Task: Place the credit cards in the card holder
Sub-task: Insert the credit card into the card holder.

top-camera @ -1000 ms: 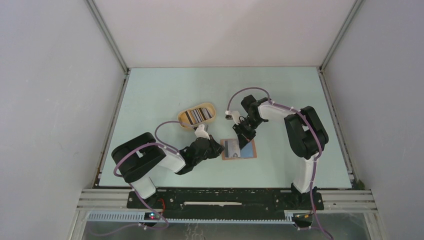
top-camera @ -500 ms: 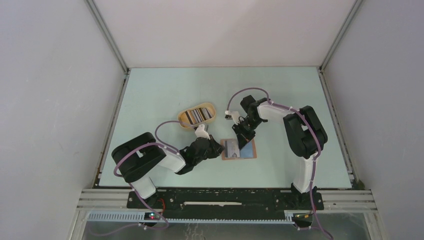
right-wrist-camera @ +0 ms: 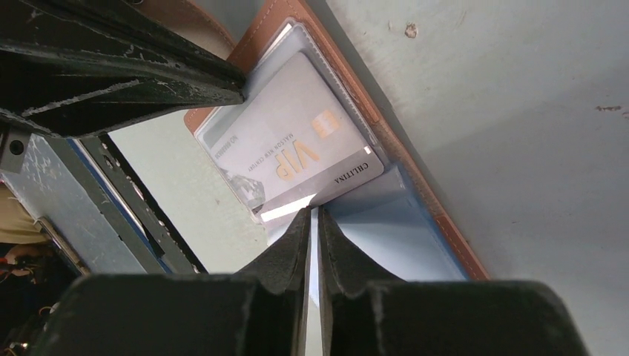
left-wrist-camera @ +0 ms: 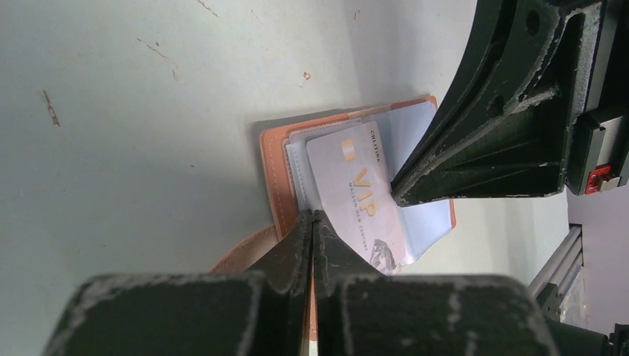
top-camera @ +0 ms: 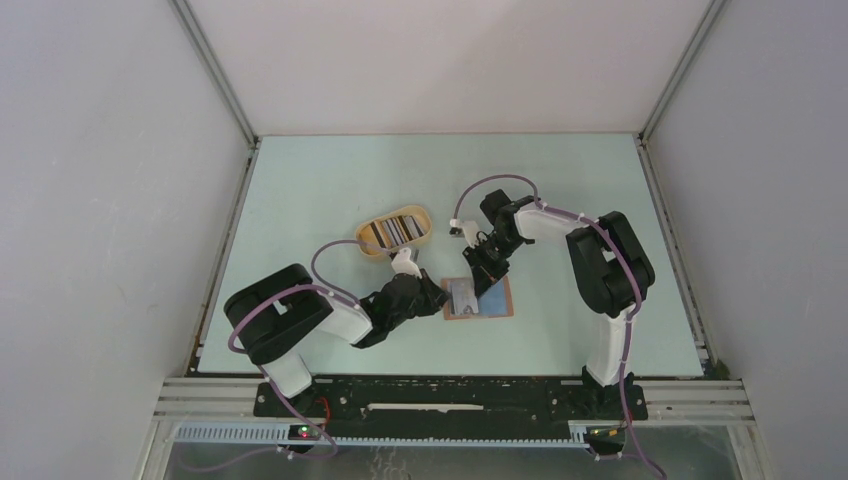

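The card holder (left-wrist-camera: 271,170) lies open on the bench (top-camera: 330,180). Its edge is under the tips of the left pincer (left-wrist-camera: 312,215), which is pressed together and seems to pin it. The card (right-wrist-camera: 289,148) looks partly inside the clear sleeve (right-wrist-camera: 386,215), just ahead of the right pincer (right-wrist-camera: 312,211). That pincer's fingers (right-wrist-camera: 282,252) stand almost together, and I cannot tell whether they pinch anything. Doing this step well probably means pinning the holder firmly and sliding the card flat along the sleeve, not pushing it downward.

Pale green table (top-camera: 320,190) with two things on it
A reddish-brown card holder (top-camera: 500,300) lies open and flat near the middle; an oval tan tray (top-camera: 398,211) sits just beyond it to the left, apart from it
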### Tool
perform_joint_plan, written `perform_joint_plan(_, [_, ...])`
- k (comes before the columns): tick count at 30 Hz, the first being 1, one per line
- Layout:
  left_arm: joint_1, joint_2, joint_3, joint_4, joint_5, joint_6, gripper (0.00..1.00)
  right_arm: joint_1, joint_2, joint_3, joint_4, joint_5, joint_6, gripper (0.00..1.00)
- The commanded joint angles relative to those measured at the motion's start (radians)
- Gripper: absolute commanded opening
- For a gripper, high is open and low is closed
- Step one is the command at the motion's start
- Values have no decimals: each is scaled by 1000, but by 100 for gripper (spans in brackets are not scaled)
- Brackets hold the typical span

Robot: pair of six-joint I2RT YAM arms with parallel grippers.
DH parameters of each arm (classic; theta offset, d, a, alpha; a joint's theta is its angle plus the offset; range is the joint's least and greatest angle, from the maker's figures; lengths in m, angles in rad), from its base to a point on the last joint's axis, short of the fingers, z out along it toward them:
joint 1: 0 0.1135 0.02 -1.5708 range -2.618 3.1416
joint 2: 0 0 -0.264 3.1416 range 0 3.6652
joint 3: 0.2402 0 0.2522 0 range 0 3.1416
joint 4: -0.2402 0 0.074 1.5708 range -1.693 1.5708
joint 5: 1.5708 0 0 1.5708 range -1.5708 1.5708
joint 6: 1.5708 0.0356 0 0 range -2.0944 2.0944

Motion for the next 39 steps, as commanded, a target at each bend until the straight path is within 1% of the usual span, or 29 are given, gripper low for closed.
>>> perform_joint_plan(1, [-5, 20, 41, -25, 26, 34, 3, 13, 20, 25, 46, -21, 15, 15])
perform_joint_plan(25, [-6, 21, 39, -13, 31, 37, 3, 15, 57, 54, 23, -90, 38, 17])
perform_joint_plan(31, [-5, 19, 31, 8, 34, 38, 3, 15, 72, 64, 18, -114, 44, 19])
perform_joint_plan(39, [-7, 11, 9, 48, 33, 38, 6, -1, 77, 72, 11, -164, 50, 23])
